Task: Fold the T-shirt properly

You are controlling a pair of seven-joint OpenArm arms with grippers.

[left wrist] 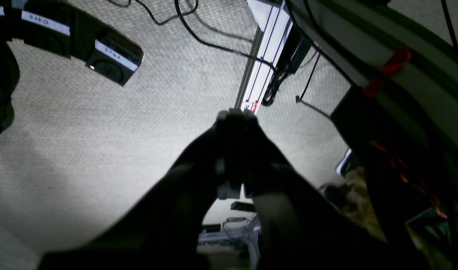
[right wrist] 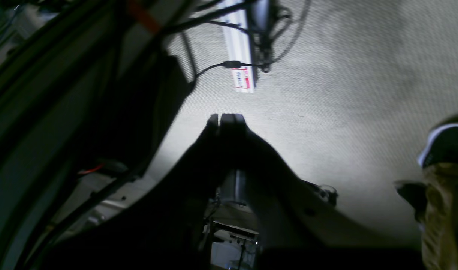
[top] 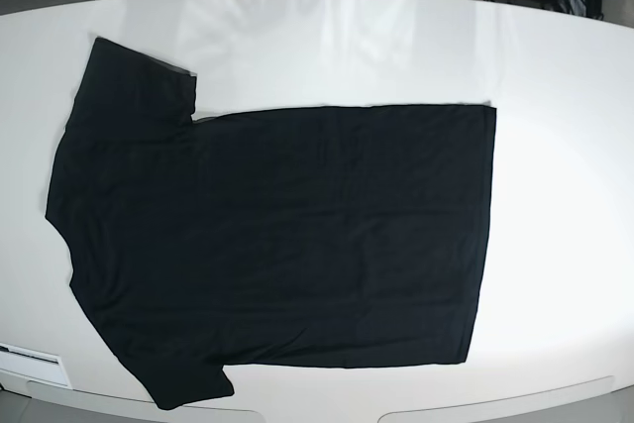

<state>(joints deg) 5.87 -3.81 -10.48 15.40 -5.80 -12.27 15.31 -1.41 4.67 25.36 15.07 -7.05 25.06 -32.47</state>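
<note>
Nothing of the folding shows as done. The T-shirt (top: 267, 245) lies spread flat on the white bench (top: 555, 195), in a single layer as far as the base view tells, with no fold laid over it. Going left to right across that view: the neck end and both short sleeves sit at the left, one sleeve pointing toward the far edge and one toward the near edge; the body runs across the middle; the straight hem ends right of centre, with bare bench beyond it. The cloth looks fairly smooth, with only faint ripples. By my reading the whole job is still ahead: sleeves in, sides over, then the body doubled.

Neither arm appears in the base view. Each wrist view looks down at carpeted floor beside the bench, so both arms seem to hang beyond its far edge, well apart from the shirt. The right hand (right wrist: 227, 119) has its jaws pressed together on nothing. The left hand (left wrist: 236, 114) is likewise pressed together and empty.

Count: one T-shirt, two sleeves, one bench, two hands.
</note>
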